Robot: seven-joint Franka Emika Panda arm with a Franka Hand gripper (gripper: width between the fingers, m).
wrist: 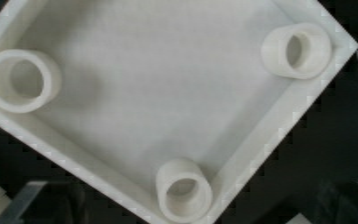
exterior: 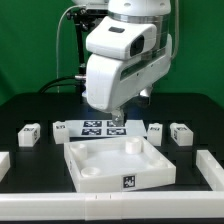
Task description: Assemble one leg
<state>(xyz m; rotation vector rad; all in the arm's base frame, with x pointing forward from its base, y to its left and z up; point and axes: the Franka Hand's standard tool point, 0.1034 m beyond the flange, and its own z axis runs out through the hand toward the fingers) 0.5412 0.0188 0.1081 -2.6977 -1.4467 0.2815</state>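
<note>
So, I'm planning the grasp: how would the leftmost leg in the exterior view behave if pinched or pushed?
Probably stiff: the leg looks like a blocky plastic piece. Likely light, being far smaller than the tray. Squat and flat-sided, it should slide rather than roll or tip.

Open table (exterior: 38,168) flanks the tray (exterior: 100,181); legs (exterior: 28,133) line its far side.

White tray (exterior: 105,178), black table (exterior: 30,105), white tagged leg (exterior: 27,133)
</note>
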